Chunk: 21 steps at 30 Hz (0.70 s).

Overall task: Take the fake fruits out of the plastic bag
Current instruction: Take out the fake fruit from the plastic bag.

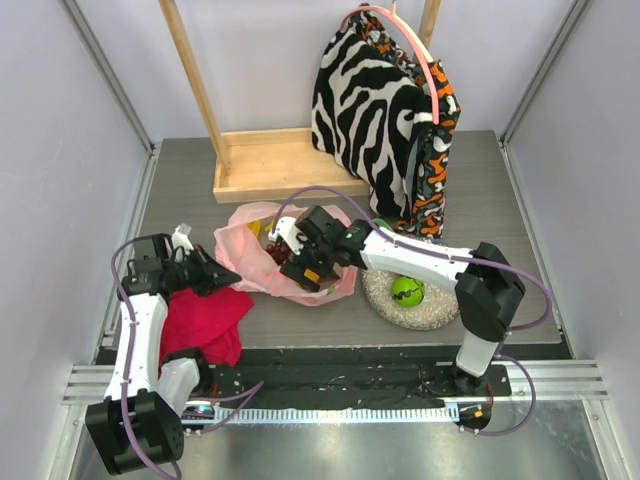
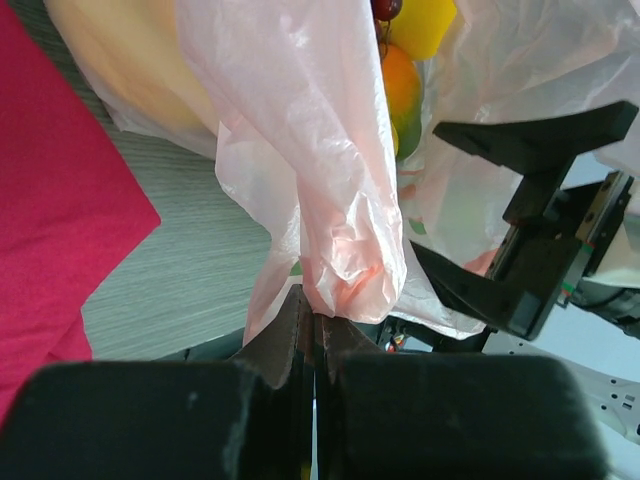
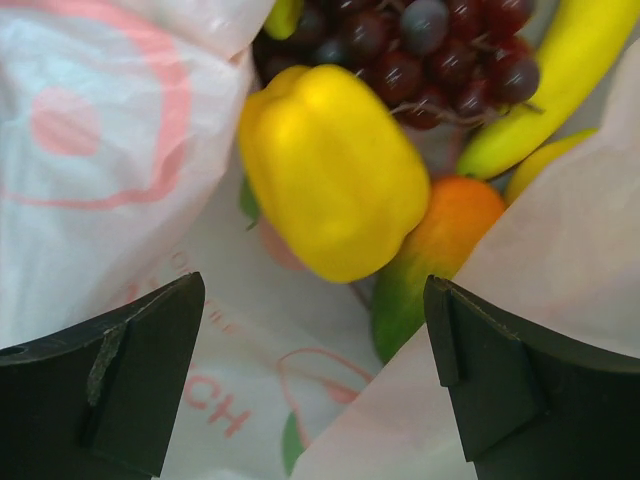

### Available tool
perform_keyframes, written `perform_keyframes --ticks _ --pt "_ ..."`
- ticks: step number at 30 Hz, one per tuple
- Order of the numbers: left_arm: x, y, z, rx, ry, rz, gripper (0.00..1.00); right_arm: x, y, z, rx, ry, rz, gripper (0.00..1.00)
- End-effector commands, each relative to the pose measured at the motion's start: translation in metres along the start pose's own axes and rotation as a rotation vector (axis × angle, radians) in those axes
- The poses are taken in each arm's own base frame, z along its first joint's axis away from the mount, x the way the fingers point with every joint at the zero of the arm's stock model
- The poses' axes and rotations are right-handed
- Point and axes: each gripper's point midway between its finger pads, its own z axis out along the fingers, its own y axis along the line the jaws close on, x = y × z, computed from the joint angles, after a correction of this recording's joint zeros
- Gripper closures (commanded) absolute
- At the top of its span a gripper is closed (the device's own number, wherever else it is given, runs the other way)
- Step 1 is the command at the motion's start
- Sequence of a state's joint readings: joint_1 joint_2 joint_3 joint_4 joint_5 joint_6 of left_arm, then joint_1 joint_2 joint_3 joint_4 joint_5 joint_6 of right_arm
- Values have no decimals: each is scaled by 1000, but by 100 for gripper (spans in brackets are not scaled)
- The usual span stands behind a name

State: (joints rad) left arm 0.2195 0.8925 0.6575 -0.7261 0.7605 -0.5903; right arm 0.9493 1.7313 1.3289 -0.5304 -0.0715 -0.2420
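The left gripper [image 2: 310, 325] pinches the plastic bag [image 2: 330, 180]. The right gripper [image 3: 315, 300], spread wide, should next grasp the yellow pepper [image 3: 330, 170].

Robot lab test cell, not home or shop. My left arm [image 1: 140, 330] and right arm [image 1: 420, 255] bolted to metal rail [image 1: 570, 380] at near edge of grey table [image 1: 480, 200]. Plain pale wall panels [image 1: 60, 120] in aluminium posts [image 1: 105, 75] on three sides. Purple cables [image 1: 318, 189] loop off my joints. Staged props: fake fruits [image 3: 335, 165], zebra-striped cloth [image 1: 370, 110], wooden stand [image 1: 270, 165].
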Motion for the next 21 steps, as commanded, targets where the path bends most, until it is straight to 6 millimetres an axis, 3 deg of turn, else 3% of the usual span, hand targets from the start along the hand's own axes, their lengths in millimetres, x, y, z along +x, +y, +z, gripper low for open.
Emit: perform_keyframes --ticks 1,13,19,21 --pt "-5 -6 -1 34 -28 24 100 -34 -20 9 72 -70 -70 0" --pt "-5 -9 -3 48 -36 36 100 -24 -20 51 31 -24 -180 0" --pt "-7 -10 -3 50 -46 40 100 -30 -17 67 2 -40 -216 1" --pt "-7 -10 -3 50 -48 42 100 -39 -17 67 -4 -60 -219 11"
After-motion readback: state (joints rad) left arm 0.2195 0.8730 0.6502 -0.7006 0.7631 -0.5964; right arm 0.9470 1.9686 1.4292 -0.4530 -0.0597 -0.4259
